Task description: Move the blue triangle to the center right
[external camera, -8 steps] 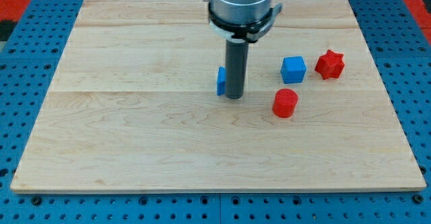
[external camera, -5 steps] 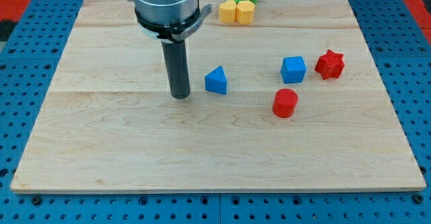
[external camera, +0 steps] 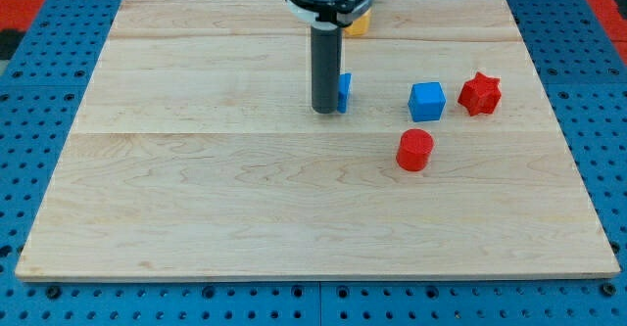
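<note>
My tip stands on the wooden board just above the board's middle. The blue triangle is right behind it on its right side, touching or nearly touching the rod, and only a narrow blue strip shows. A blue cube sits further to the view's right of the triangle. A red star lies at the right, beside the cube. A red cylinder stands below the cube.
A yellow block peeks out beside the arm's body at the view's top edge of the board; other blocks there are hidden by the arm. A blue pegboard table surrounds the board.
My tip swung from the triangle's right to its left, then came back right against it. The blue triangle has shifted right and up towards the cube. The other blocks stayed put.
</note>
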{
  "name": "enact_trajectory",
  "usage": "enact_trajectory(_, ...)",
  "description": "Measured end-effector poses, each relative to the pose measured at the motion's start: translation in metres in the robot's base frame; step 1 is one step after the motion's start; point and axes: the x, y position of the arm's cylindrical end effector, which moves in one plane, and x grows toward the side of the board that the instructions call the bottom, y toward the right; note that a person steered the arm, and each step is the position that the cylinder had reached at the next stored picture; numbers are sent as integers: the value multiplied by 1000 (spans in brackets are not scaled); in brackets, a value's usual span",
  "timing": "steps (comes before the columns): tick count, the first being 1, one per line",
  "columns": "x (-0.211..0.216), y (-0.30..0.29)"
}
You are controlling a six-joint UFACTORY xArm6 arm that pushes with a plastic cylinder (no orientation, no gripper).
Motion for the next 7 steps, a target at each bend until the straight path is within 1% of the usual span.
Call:
enact_trajectory(1,-13,-24)
enact_trajectory(2,-22,-36)
enact_trajectory(5,-22,28)
enact_trajectory(7,-22,95)
